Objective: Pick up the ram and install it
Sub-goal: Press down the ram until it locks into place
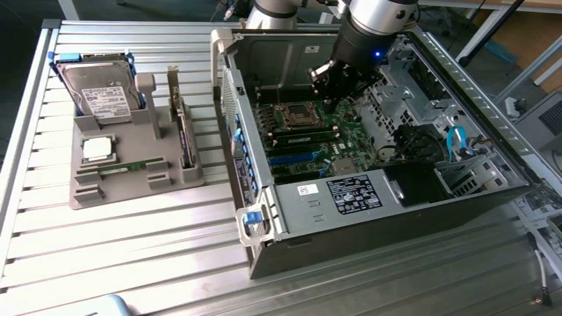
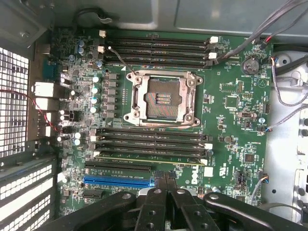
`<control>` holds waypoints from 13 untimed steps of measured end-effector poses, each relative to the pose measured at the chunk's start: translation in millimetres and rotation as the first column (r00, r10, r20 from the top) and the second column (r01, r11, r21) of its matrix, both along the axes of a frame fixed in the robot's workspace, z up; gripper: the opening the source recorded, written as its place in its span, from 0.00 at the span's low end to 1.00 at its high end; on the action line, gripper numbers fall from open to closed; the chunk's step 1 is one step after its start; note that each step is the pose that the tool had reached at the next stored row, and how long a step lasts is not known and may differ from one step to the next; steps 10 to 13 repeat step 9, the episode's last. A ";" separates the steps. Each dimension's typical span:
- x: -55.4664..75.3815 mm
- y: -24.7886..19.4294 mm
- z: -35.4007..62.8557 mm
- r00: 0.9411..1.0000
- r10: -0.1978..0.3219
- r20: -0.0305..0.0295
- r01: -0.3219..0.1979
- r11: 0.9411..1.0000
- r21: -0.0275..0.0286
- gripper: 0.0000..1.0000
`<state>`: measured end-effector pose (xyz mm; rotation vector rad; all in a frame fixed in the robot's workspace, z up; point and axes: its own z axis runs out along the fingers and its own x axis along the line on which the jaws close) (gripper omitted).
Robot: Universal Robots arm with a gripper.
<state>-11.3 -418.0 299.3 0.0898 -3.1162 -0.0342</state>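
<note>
One ram stick (image 1: 130, 166) lies flat on the grey holder (image 1: 131, 191) at the exterior view's left. Another ram stick (image 2: 151, 158) sits in a slot of the motherboard (image 2: 231, 120), just below the open processor socket (image 2: 161, 98); in the exterior view this seated ram (image 1: 303, 139) lies inside the open computer case (image 1: 369, 197). My gripper (image 1: 330, 99) hangs over the motherboard near the socket. In the wrist view my gripper (image 2: 166, 180) is shut, its black fingers pressed together with nothing between them, hovering over the board beside the seated stick.
The grey holder also carries a hard drive (image 1: 97, 92), a square silver processor chip (image 1: 97, 148) and an upright expansion card (image 1: 184, 131). Cables (image 1: 457, 141) and a drive cage crowd the case's right side. A blue slot (image 2: 118, 182) lies beside my fingers.
</note>
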 end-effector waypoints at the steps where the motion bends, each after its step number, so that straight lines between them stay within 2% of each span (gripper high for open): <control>1: 0.0 0.0 0.0 1.000 -0.001 0.000 0.001 1.000 0.000 0.11; 13: 0.0 0.0 0.0 1.000 -0.004 0.000 0.004 1.000 0.000 0.11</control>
